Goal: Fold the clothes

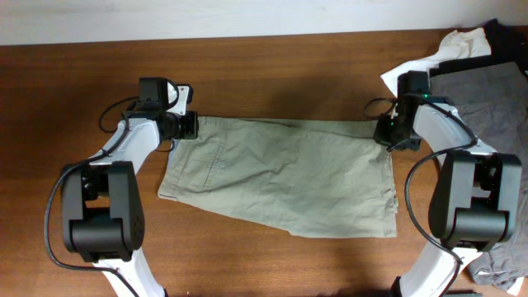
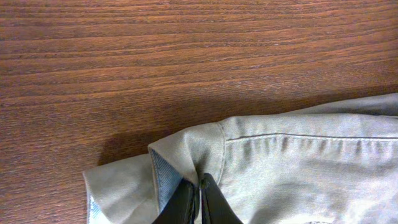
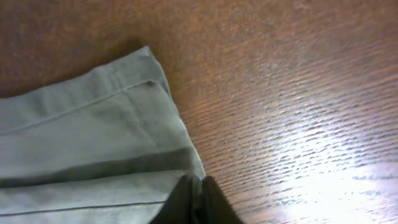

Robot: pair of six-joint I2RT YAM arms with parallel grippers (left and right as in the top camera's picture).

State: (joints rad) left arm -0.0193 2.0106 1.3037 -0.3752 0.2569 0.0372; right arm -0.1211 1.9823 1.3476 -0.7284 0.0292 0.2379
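Note:
Khaki-olive shorts (image 1: pixel 280 173) lie spread flat across the middle of the wooden table. My left gripper (image 1: pixel 188 125) is shut on the shorts' far left corner at the waistband, where pale-blue lining (image 2: pixel 165 177) shows beside the fingers (image 2: pixel 199 190). My right gripper (image 1: pixel 388 136) is shut on the far right corner, at the leg hem (image 3: pixel 124 124), with its fingers (image 3: pixel 198 186) pinching the cloth edge.
A pile of other garments sits at the right: white cloth (image 1: pixel 450 49), a grey piece (image 1: pixel 478 91) and black fabric (image 1: pixel 507 37). More grey cloth (image 1: pixel 503 264) hangs at the lower right. Bare wood table (image 1: pixel 272 82) lies beyond the shorts.

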